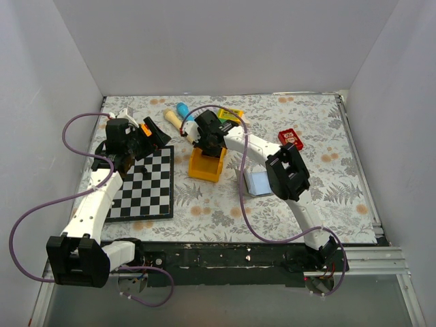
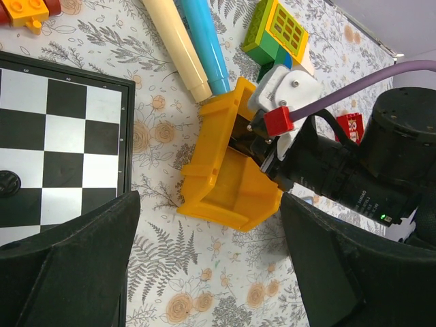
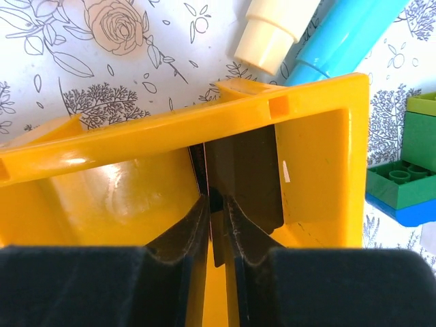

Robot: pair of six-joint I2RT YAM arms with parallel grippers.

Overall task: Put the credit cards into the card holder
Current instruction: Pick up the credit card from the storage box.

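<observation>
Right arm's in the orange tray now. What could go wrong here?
1. Right pincer grips a credit card only by its thin edge: it may slip or twist on lifting.
2. Pincer works deep inside the orange tray: tray may drag or tip.
3. Card holder lies by that arm's elbow: could get swept.

- Beyond the left claw (image 1: 158, 136) and the right claw (image 1: 208, 150), a plain white back wall (image 1: 225, 48) rises.
- Matching white side walls (image 1: 41, 102) stand outward of each claw.
- Beneath both claws, the counter (image 1: 327, 136) is covered in a print of grey ferns and tan roses.
- Light is soft and even.
</observation>
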